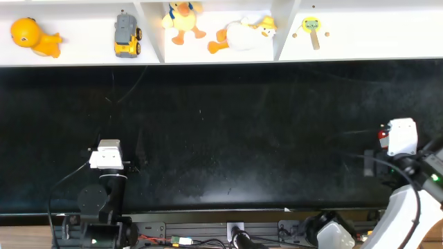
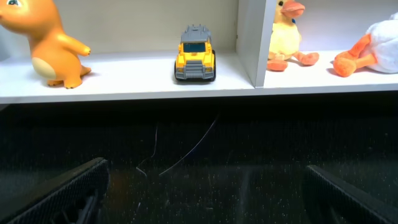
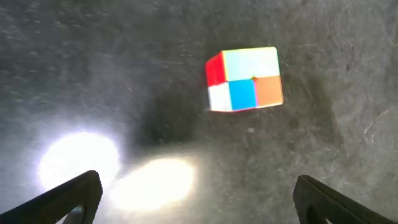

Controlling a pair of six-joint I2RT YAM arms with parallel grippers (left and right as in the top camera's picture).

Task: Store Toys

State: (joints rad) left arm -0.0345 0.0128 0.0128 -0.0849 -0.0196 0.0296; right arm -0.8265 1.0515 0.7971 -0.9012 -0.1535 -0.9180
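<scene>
Red, white, blue and orange squares, with paler ones on top, cover the puzzle cube (image 3: 244, 79). It sits flat on the black table (image 1: 228, 131) at the far right, directly beneath the right gripper (image 3: 199, 193) and touching nothing.

Left to right along the white shelf (image 1: 221, 61) at the table's far edge:
- The first bay holds an orange figure (image 1: 34, 36) and a yellow truck (image 1: 127, 36).
- The middle bay holds a yellow duck plush (image 1: 183, 21) and a white duck plush (image 1: 242, 34).
- The right bay holds a small wooden toy (image 1: 311, 29), with bare floor around it.

The left gripper (image 2: 208, 190) is held high near the table's front edge, jaws spread wide and empty, facing the truck. Bare table runs between the two arms. The right gripper's jaws are also spread, with the cube between their lines and ungrasped.
</scene>
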